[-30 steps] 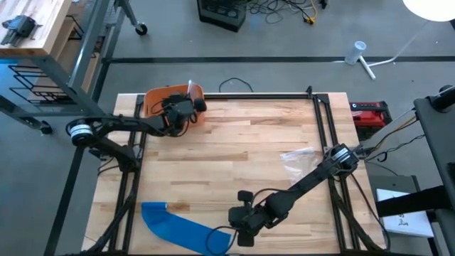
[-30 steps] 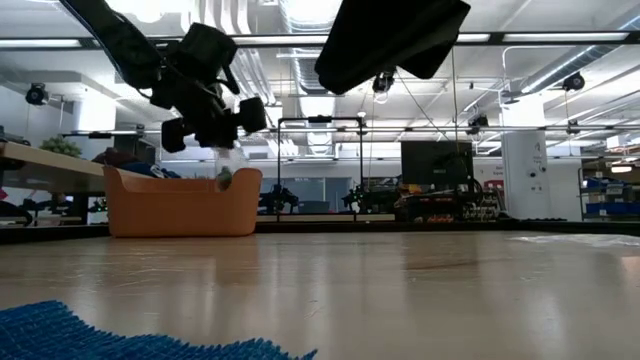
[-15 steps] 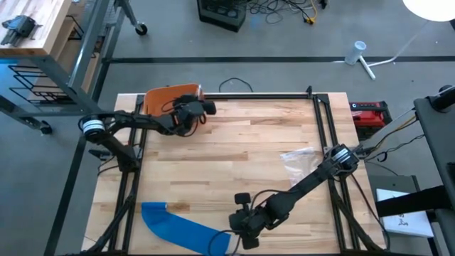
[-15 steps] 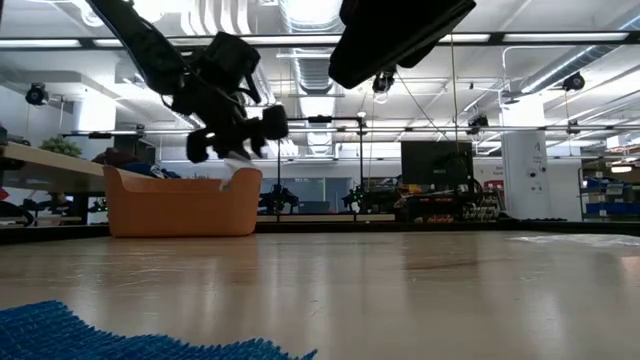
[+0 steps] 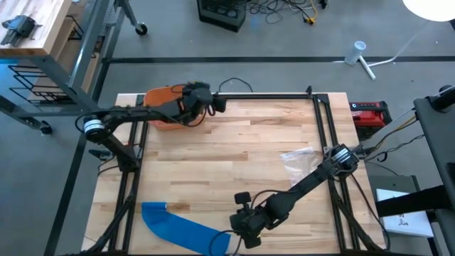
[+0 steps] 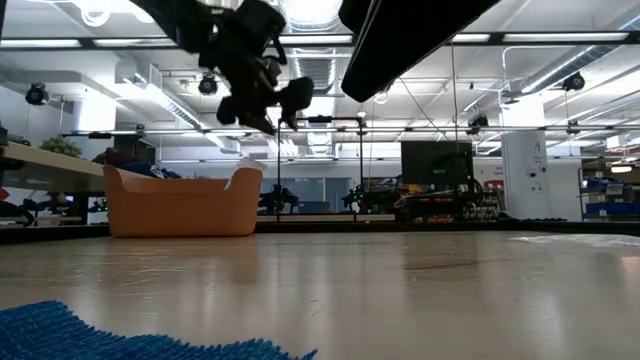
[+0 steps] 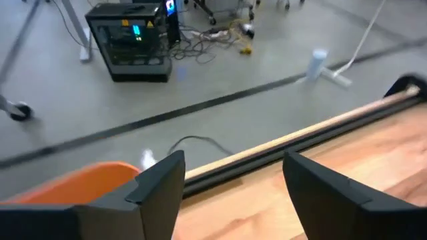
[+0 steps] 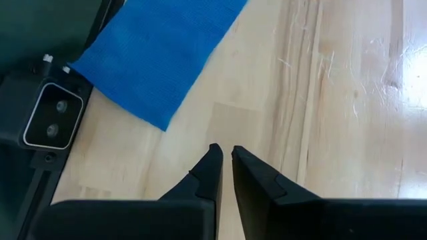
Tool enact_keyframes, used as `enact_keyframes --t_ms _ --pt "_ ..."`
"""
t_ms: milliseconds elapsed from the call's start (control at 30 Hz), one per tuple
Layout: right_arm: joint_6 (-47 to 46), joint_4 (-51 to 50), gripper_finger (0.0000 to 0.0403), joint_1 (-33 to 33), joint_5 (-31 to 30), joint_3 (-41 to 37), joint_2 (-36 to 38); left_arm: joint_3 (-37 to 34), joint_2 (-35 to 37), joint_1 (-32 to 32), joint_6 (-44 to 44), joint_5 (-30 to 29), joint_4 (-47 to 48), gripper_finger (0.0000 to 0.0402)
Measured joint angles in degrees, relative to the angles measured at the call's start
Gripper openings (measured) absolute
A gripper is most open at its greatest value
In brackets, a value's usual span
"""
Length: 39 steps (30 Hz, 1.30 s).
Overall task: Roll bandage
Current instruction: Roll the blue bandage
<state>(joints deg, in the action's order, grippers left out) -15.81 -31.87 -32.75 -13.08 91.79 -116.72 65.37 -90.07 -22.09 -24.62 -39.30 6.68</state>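
Where the bench met its far left corner, an orange tub stood at the edge, a scrap of white showing at its rim in the low view. Left hand: raised above the bench just beside the tub's right side, fingers spread wide with nothing between them, pointed toward the bench's far edge and the floor beyond. Blue bandage: lay flat and unrolled along the near edge, left of centre, running slantwise toward the camera block at the bench front; its knitted weave showed at the bottom left of the low view. Right hand: low over the bench near the front edge, just beside the bandage's right end, fingers drawn almost together and gripping nothing, tips over bare wood a little apart from the bandage corner. Clear plastic wrapper: lay on the bench right of centre, beside the right arm. Red box: sat off the bench's far right corner.
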Motion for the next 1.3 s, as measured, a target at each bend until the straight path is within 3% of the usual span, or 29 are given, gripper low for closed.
enact_keyframes --t_ms 233,400,533,600,767,900,1133,1300 --pt "0.36 0.02 0.0034 0.06 -3.53 0.00 -0.03 15.52 0.17 -0.09 6.44 -0.63 24.01 0.0251" --pt "0.81 0.05 0.0030 0.39 -8.36 -0.38 -0.05 24.73 0.21 0.15 4.28 0.23 35.67 0.0252" --pt "0.83 0.74 0.0026 0.61 -8.46 -1.33 -0.05 28.88 0.23 0.24 7.10 8.91 42.31 0.0252" --pt "0.83 1.30 0.0024 0.61 -8.41 -2.29 -0.07 29.53 0.59 0.56 7.06 10.04 47.35 0.0250" --pt "0.00 5.09 0.0027 0.77 -8.39 -5.48 -0.09 27.75 2.34 3.84 4.78 10.05 60.73 0.0234" --pt "4.35 8.32 0.0033 0.92 -8.42 -7.50 -0.09 22.95 4.13 9.38 -2.80 12.63 67.41 0.0215" --pt "13.50 9.02 0.0041 1.97 -8.40 -7.54 -0.12 12.62 8.28 22.91 -23.57 30.59 71.73 0.0191" --pt "16.85 9.19 0.0046 2.69 -7.89 -7.54 -0.09 4.33 9.92 36.74 -39.50 38.40 70.80 0.0183"
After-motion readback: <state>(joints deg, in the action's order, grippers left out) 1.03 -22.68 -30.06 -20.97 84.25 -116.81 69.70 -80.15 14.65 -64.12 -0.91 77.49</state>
